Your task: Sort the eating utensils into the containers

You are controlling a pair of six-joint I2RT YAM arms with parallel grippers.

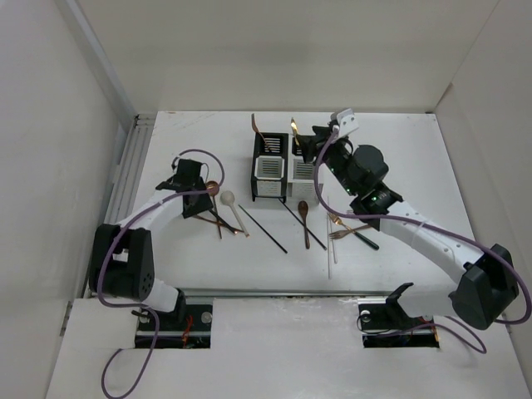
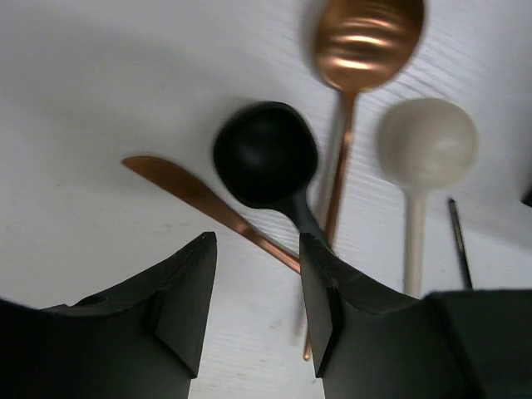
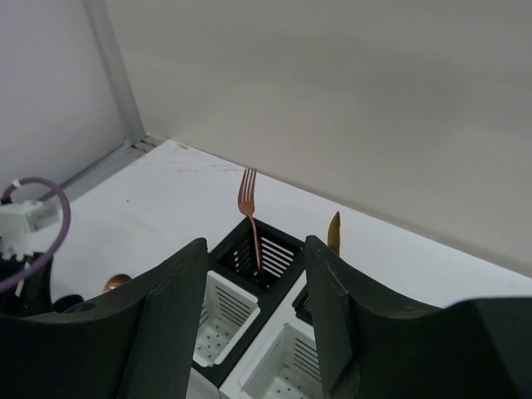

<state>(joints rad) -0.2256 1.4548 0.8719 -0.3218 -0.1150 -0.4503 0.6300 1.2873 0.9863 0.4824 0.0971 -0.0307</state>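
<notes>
Ahead of left tool (image 2: 255,249), black spoon (image 2: 264,154)

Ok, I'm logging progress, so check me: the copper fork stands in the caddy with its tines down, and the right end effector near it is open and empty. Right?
Not quite. The right wrist view shows the copper fork standing in the caddy with its tines up, handle down. The rest holds: the right end effector near it is open and empty.
</notes>
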